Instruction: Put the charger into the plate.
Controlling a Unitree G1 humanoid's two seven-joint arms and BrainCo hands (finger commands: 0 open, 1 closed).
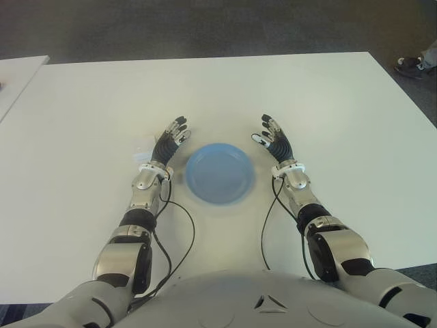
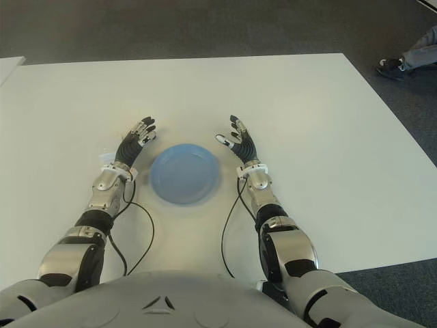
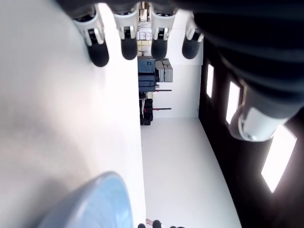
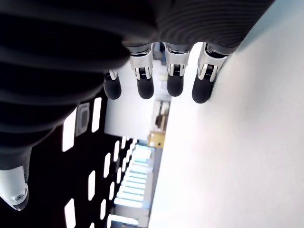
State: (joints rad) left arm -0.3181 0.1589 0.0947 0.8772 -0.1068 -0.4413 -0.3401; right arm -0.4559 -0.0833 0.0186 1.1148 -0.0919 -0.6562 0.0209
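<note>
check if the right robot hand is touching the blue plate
Apart. In the left eye view, a strip of bare white table shows between the right robot hand and the rim of the blue plate; its fingers are spread and hold nothing.

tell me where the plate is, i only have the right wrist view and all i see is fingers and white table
Observer: The blue plate lies on the table between the two hands, just to the left of the right hand, and it has nothing in it.
Operator: what's the left hand doing
Observer: The left hand shows on the plate's other side, fingers spread, holding nothing.
Operator: see the charger anywhere
Observer: Not for certain. There is only a faint pale shape on the table at the left hand's outer side, and I cannot tell what it is.
</note>
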